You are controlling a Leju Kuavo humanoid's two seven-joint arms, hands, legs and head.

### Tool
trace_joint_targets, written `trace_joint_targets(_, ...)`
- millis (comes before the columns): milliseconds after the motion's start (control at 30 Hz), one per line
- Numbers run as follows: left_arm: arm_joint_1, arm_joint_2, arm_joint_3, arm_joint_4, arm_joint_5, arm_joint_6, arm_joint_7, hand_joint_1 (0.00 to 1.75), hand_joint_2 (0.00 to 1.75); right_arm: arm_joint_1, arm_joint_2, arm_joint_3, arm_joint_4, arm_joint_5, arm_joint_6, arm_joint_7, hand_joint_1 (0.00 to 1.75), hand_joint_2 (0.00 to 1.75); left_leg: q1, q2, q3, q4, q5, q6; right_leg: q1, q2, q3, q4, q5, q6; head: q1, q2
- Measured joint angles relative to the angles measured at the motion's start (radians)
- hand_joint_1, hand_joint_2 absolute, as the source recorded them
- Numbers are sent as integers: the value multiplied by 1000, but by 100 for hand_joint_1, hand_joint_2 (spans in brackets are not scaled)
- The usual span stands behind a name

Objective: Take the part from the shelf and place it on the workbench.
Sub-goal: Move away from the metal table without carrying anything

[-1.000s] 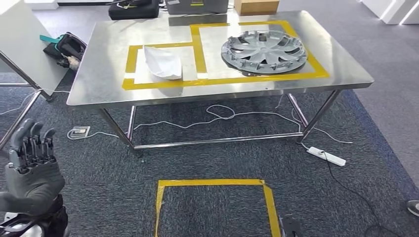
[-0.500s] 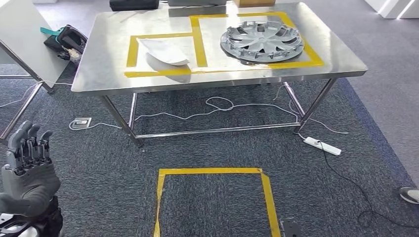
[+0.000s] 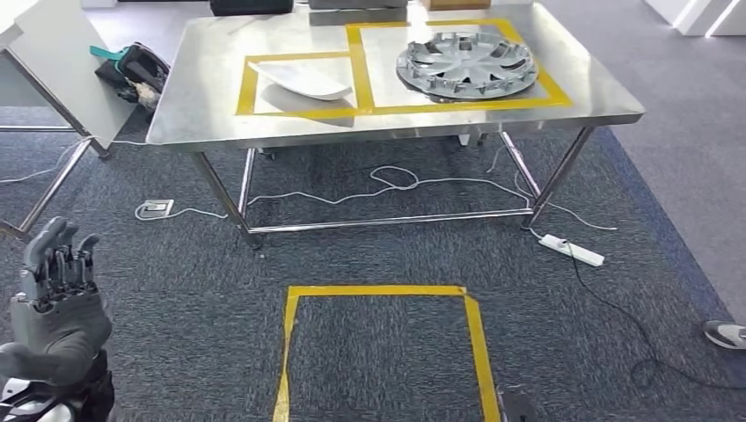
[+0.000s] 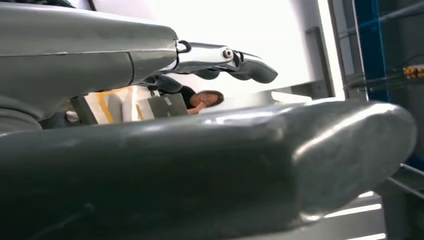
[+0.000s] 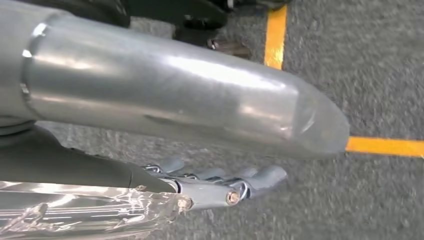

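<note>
The steel workbench (image 3: 396, 125) stands ahead with two yellow-taped boxes on its top. A white curved part (image 3: 299, 79) lies in the left box and a grey hubcap (image 3: 466, 63) in the right one. My left hand (image 3: 57, 299) is raised at the lower left over the carpet, fingers upright and apart, holding nothing. The left wrist view has its thick thumb (image 4: 210, 160) in front and its fingers (image 4: 240, 65) stretched out with nothing between them. My right hand (image 5: 190, 125) hangs over the carpet, fingers (image 5: 230, 182) loosely extended, empty.
A yellow tape square (image 3: 378, 292) marks the floor in front of me. Cables and a power strip (image 3: 574, 251) lie under and beside the workbench. A white table (image 3: 53, 61) and a dark bag (image 3: 132, 66) stand at the left. A person's shoe (image 3: 726, 334) is at the right edge.
The whole picture has shifted: the workbench sits higher and a little further right, so the camera has moved. My left hand stays raised and empty.
</note>
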Motion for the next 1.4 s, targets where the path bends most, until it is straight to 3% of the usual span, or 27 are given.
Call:
trace_joint_targets(33,2,0,0,0,-2,3,0,0,0,1,0,0,0,0,0,1,0,0,2,0,-3,1,0,-6,0,-1,-10,1,8,-9,1,0)
trace_joint_targets(67,4,1,0,0,-3,4,0,0,0,1,-1,0,0,1,-1,1,0,0,3,-1,-10,13,-20,-12,-1,-3,-19,1,17,-20,0,0)
trace_joint_targets(133,7,4,0,0,-4,6,0,0,0,0,-1,0,0,1,-1,1,0,0,6,-2,-34,90,-114,-23,-4,-6,-40,0,42,-37,-4,0)
trace_joint_targets(200,8,5,0,0,-4,6,0,0,0,0,-1,0,0,2,-1,1,0,0,8,-2,-61,222,-208,-30,-4,-6,-70,1,70,-41,-7,0)
trace_joint_targets(233,8,6,0,0,-4,6,0,0,0,1,-1,0,0,2,-1,1,0,0,8,-2,-64,272,-221,-32,-3,-7,-88,2,85,-40,-6,0)
trace_joint_targets(267,8,6,0,0,-4,6,0,0,0,1,-1,0,0,2,-1,1,0,0,9,-2,-55,296,-210,-32,-3,-8,-107,3,99,-38,-7,0)
trace_joint_targets(333,8,6,0,0,-4,6,0,0,0,0,-1,0,0,3,-1,1,0,0,10,-2,8,249,-156,-30,-4,-8,-140,4,125,-34,-6,0)
trace_joint_targets(367,7,6,0,0,-5,6,0,0,0,-1,-2,0,0,3,-1,1,0,0,10,-2,65,185,-144,-28,-3,-7,-154,5,137,-30,-7,0)
trace_joint_targets(433,4,6,0,0,-5,6,0,0,0,-3,-2,0,0,3,-1,0,0,0,8,-4,168,40,-160,-19,-1,-5,-174,7,162,-20,-6,0)
trace_joint_targets(467,4,6,0,0,-5,6,0,0,0,-3,-2,-1,0,3,-1,0,0,0,5,-4,194,-6,-171,-13,-2,-5,-181,5,175,-15,-6,0)
trace_joint_targets(533,6,7,0,0,-5,6,0,0,0,1,-2,0,0,3,-2,0,0,0,0,-4,185,-28,-163,4,-7,-5,-192,-1,197,-4,-6,0)
trace_joint_targets(567,7,7,0,0,-5,7,0,0,0,5,-2,0,0,3,-2,0,0,0,-1,-3,174,-28,-152,12,-10,-4,-199,4,185,2,-6,0)
trace_joint_targets(600,8,7,0,0,-5,8,0,0,0,10,-2,-1,0,3,-4,0,0,0,-1,-2,163,-28,-140,20,-11,-4,-210,28,151,7,-4,0)
trace_joint_targets(700,9,7,0,0,-14,26,0,0,0,15,-2,-1,0,6,-7,-2,0,0,-2,0,123,-29,-108,34,-10,-4,-253,207,3,14,2,0)
trace_joint_targets(733,10,7,0,0,-17,36,0,0,0,14,-3,-1,0,7,-6,-2,0,0,-4,3,109,-28,-97,35,-10,-4,-260,269,-10,14,2,0)
trace_joint_targets(800,10,6,0,0,-14,51,0,0,0,16,-4,-1,0,8,-2,1,0,0,-7,11,79,-27,-73,35,-9,-5,-241,316,37,12,3,0)
trace_joint_targets(833,10,5,0,0,-9,55,0,0,0,17,-6,-1,0,8,1,3,0,0,-7,16,65,-26,-63,33,-7,-9,-207,293,71,10,3,0)
trace_joint_targets(867,10,4,0,-1,-3,57,0,0,0,16,-7,-1,0,8,2,3,0,0,-8,21,54,-24,-54,30,-4,-22,-157,240,84,7,3,0)
trace_joint_targets(900,10,3,0,-2,2,57,0,0,0,13,-8,-1,0,8,3,2,0,0,-9,27,45,-20,-48,26,0,-39,-97,165,75,4,4,0)
trace_joint_targets(933,9,2,0,-4,4,57,0,0,0,9,-9,-1,-1,8,4,1,0,0,-11,35,39,-14,-43,21,4,-52,-45,90,48,-1,4,0)
trace_joint_targets(1000,8,0,1,-7,6,55,0,0,0,1,-10,-1,-1,8,5,0,0,0,-13,48,31,-5,-39,14,8,-61,7,-3,1,-9,5,0)
trace_joint_targets(1133,6,-2,1,-7,6,52,0,0,0,0,-11,-1,-1,8,5,-2,0,0,-13,60,27,-2,-34,9,8,-51,2,-14,-5,-17,5,0)
trace_joint_targets(1200,5,-4,1,-6,5,43,0,0,0,10,-12,-2,-1,8,6,-1,0,0,-6,40,-9,97,-110,-9,6,-24,-15,-10,17,-34,3,0)
trace_joint_targets(1267,5,-7,1,-1,3,38,0,0,0,19,-13,-4,-1,9,7,0,0,0,0,12,-60,246,-205,-26,5,6,-35,-7,42,-46,0,0)
trace_joint_targets(1300,6,-7,1,2,2,38,0,0,0,21,-13,-4,-1,9,7,0,0,0,1,10,-66,278,-211,-27,6,16,-43,-5,48,-46,0,0)
trace_joint_targets(1333,6,-8,1,7,2,37,0,0,0,23,-14,-4,-1,9,8,0,0,0,1,9,-54,271,-196,-26,6,26,-51,-3,52,-45,0,0)
trace_joint_targets(1400,3,-8,1,21,2,38,0,0,0,25,-15,-5,-1,9,10,-1,0,0,4,-12,18,162,-137,-20,5,47,-61,2,58,-41,0,0)
